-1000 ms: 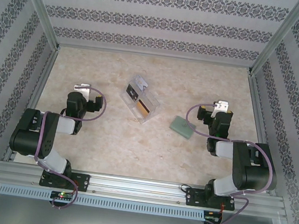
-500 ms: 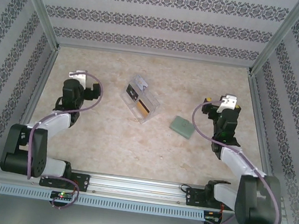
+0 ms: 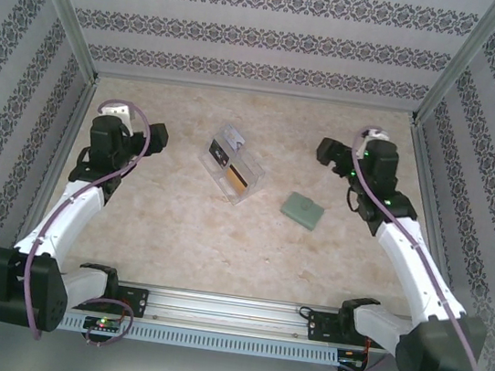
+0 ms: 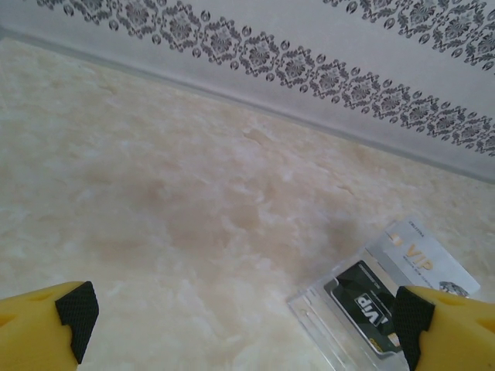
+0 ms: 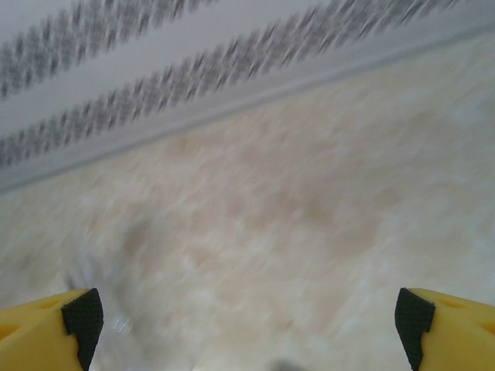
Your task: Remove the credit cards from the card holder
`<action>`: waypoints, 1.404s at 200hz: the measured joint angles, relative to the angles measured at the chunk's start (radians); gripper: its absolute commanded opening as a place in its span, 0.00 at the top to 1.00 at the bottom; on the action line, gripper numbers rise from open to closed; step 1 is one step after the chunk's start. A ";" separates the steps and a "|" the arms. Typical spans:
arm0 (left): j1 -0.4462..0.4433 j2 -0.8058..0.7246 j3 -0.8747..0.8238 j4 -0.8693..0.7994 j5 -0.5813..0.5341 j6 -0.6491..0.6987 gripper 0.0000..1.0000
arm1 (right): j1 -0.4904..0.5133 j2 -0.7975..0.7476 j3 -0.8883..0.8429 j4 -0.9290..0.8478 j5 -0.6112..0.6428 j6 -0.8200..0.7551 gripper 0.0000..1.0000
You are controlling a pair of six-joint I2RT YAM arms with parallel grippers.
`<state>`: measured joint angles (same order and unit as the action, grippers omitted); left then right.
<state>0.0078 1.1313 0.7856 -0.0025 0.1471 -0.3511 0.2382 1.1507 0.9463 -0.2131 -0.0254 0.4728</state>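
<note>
Your left gripper (image 4: pixel 246 313) and right gripper (image 5: pixel 247 317) gape empty; the card holder (image 3: pixel 302 210), just left of centre on the table (image 3: pixel 175 240), looks light and slippery, so pinch one edge.

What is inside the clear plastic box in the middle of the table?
The clear plastic box holds a dark card, a gold-orange card and a pale card marked VIP. Anything lying beneath those cards is covered.

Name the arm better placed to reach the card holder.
Left. The left gripper, open, hovers close to the card holder; the right gripper sits a little farther off, on the other side.
</note>
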 measured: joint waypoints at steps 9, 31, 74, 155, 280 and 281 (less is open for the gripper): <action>0.000 0.000 0.009 -0.027 0.007 -0.006 0.01 | 0.056 0.038 0.013 -0.035 0.000 0.013 0.02; 0.000 0.000 0.016 -0.080 0.011 -0.017 0.01 | 0.189 0.135 0.047 -0.117 0.002 0.035 0.02; 0.000 0.000 0.018 -0.122 0.006 -0.018 0.01 | 0.406 0.328 0.112 -0.193 0.048 0.066 0.10; 0.000 -0.005 0.018 -0.125 -0.031 -0.018 0.01 | 0.580 0.683 0.274 -0.210 0.169 0.161 0.28; 0.000 -0.055 0.007 -0.120 -0.050 -0.018 0.01 | 0.573 0.860 0.409 -0.217 0.180 0.169 0.49; 0.000 -0.056 0.006 -0.120 -0.050 -0.018 0.01 | 0.573 0.860 0.410 -0.217 0.179 0.169 0.49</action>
<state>0.0078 1.0748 0.7921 -0.1223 0.0967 -0.3687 0.8108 2.0106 1.3563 -0.4305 0.1539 0.6415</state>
